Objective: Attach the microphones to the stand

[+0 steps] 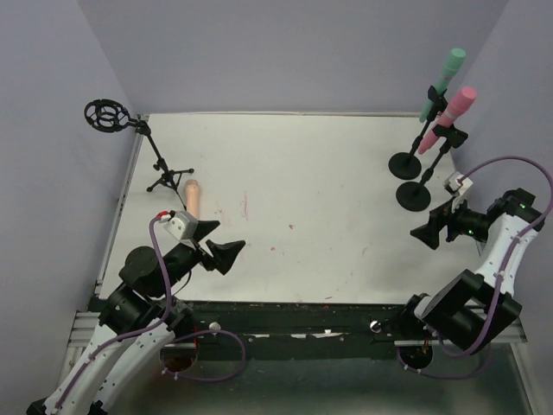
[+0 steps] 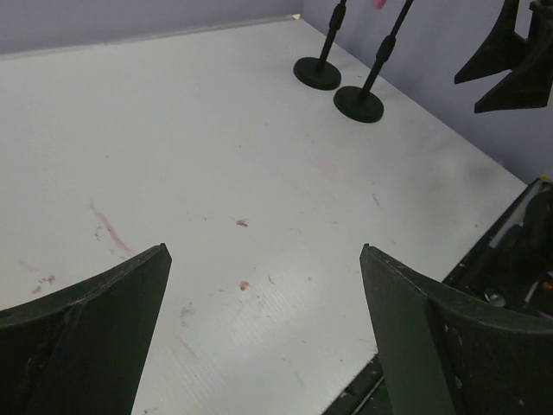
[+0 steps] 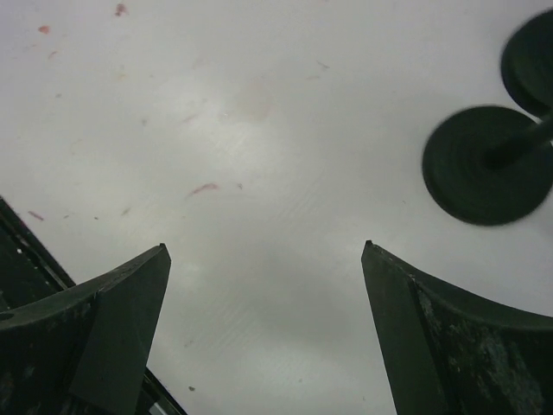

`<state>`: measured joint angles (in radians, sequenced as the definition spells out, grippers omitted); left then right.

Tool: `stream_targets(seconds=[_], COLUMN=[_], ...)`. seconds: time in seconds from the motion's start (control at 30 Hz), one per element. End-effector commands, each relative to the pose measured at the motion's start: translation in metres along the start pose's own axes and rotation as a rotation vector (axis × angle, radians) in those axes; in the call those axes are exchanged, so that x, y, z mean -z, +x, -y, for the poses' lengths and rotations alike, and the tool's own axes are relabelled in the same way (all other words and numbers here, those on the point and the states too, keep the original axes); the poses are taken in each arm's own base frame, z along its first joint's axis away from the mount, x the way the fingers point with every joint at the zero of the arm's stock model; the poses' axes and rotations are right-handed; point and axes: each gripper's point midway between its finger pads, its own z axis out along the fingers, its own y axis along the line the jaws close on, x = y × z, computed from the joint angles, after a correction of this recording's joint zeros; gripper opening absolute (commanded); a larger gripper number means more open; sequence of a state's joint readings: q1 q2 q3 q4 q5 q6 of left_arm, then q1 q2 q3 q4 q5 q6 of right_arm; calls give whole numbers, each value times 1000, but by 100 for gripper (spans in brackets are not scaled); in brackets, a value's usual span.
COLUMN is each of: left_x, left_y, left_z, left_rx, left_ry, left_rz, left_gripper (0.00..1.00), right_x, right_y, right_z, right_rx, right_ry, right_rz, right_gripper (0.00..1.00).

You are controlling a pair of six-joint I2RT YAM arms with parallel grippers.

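Right: rear microphone (image 1: 442, 84) on rear stand (image 1: 406, 162); front microphone (image 1: 449, 117) on front stand (image 1: 413, 195).
Left: third microphone (image 1: 194, 197) on table (image 1: 302, 199) beside tripod stand (image 1: 164, 169).

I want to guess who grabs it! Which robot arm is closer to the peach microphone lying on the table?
Left. The left arm's fingers sit just in front of the peach microphone; the right arm's fingers are far across the table, beside the round stands.
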<state>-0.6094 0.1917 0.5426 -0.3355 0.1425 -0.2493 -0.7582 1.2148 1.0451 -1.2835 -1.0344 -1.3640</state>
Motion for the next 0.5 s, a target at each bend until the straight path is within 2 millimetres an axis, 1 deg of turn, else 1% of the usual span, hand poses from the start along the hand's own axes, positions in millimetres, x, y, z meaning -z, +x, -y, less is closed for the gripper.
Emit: stream_targets(seconds=[0.0,0.1,0.2,0.3,0.33,0.37,0.43,0.47], left_x=[-1,-1,2,9,9,9,10,8], left_y=[12,8,-1,-13,-16,-19,-30,-37], left_z=[12,1,-16,-51,-62,-72,-89,-90], left_rx=[253,252,211,117,79,53,39,49], left_ry=[9,-60,-155,-354,-410,-456,-527,-517], left_rz=[-75,-52,-41,-54,-76,-95,-108,-108], left_gripper=[99,99,99,99,99,99,99,99], right_x=[-23,-54,-90,-123,-131,-136,-141,-142], right_y=[-21,-40,-44,-43,-43,-45,-46,-45], right_z=[-46,-65,-87,-119,-129,-135,-139,-140], right_rx=[-15,3,16,46,52,47,39,31], right_ry=[-137,-213,-293,-407,-451,-490,-555,-575], right_rz=[21,23,-31,-100,-113,-113,-120,-124], right_gripper=[100,100,100,100,100,100,100,100])
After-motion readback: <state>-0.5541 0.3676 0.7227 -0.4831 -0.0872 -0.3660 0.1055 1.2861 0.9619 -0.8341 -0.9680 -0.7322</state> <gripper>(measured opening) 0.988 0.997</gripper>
